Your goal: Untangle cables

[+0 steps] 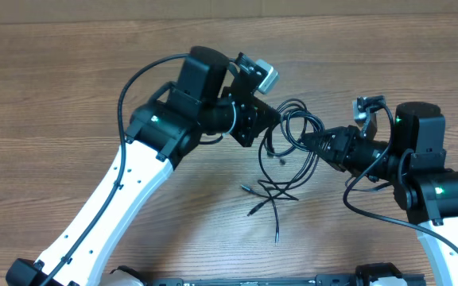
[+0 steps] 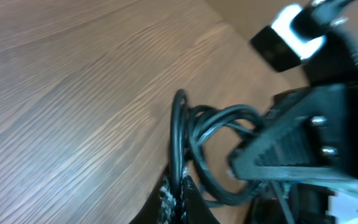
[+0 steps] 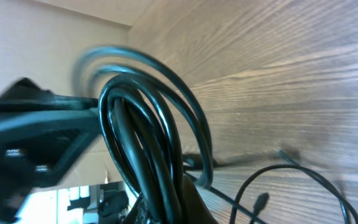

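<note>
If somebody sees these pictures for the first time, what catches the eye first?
The tangle of thin black cables at the middle of the brown wood-grain table, with loose plug ends trailing out. Then the left gripper and the right gripper, meeting at the tangle from opposite sides and apparently pinching its loops.

Left end effector (image 1: 272, 121) and right end effector (image 1: 308, 141) meet at the looped cables (image 1: 294, 129) — loose strands hang above the table (image 1: 54, 63).

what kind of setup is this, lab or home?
Probably a robot lab bench: a wood-grain table, a left arm and right arm working at it, and a tangle of black cables between them.
</note>
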`<state>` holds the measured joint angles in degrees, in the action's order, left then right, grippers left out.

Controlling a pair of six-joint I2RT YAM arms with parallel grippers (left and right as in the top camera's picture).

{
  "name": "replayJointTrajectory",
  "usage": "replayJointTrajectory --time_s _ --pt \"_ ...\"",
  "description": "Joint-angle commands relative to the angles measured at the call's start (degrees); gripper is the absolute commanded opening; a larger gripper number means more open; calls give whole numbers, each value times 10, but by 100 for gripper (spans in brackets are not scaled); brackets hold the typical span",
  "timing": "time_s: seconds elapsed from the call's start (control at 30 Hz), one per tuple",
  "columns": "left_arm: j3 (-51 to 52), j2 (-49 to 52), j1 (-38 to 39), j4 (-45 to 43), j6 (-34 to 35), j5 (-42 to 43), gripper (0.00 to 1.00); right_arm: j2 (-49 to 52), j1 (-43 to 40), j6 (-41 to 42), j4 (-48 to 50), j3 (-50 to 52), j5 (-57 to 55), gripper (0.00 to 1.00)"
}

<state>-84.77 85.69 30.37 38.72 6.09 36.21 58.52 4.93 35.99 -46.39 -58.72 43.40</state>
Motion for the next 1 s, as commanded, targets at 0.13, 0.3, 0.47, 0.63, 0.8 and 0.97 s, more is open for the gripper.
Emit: replayJointTrajectory --time_s 0.13,0.3,0.47,0.63,0.8,0.97 --pt "-8 1 -55 -41 14 205 4 1 2 -14 -5 -5 -24 4" --pt "-8 1 -93 -49 42 221 4 1 2 -21 -10 -5 -24 4" --pt "-8 1 -141 -69 58 218 4 1 2 -81 -53 -5 -22 4" --pt "-8 1 -188 -141 194 217 4 1 2 -153 -105 -5 -22 4" --pt "-8 1 -198 -164 212 146 4 1 2 -189 -126 -5 -22 4" --pt "-8 1 -198 -98 146 66 53 1 2 -196 -121 -5 7 4"
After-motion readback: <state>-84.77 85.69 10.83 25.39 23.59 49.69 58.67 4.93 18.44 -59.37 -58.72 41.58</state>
